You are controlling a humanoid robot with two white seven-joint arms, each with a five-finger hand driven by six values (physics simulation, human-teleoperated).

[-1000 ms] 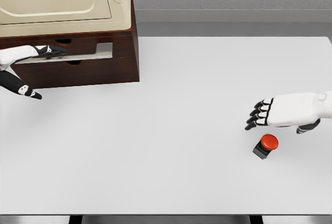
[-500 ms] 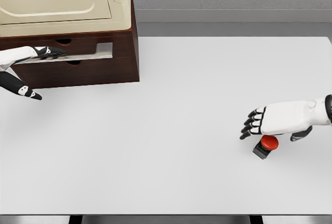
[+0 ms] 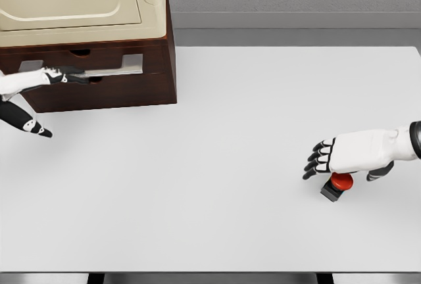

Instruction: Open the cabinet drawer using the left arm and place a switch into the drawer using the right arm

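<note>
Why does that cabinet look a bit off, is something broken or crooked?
Nothing broken. The upper drawer of the cabinet is still closed, the left robot hand at its front. The red switch sits upright on the table under the right robot hand.

— Where's the switch (image 3: pixel 338 185)?

— On the white table (image 3: pixel 217 139), toward its right side: red button on a black base. The right hand (image 3: pixel 348 154) sits just over it, fingers curled loosely, partly covering the button (I can't tell whether it's touching).

— And the left?

— At the cabinet (image 3: pixel 99 67), far left. The left hand (image 3: pixel 36 79) has its dark fingertips on the drawer (image 3: pixel 105 70), which is still shut. Its thumb hangs below, apart from the wood.
</note>
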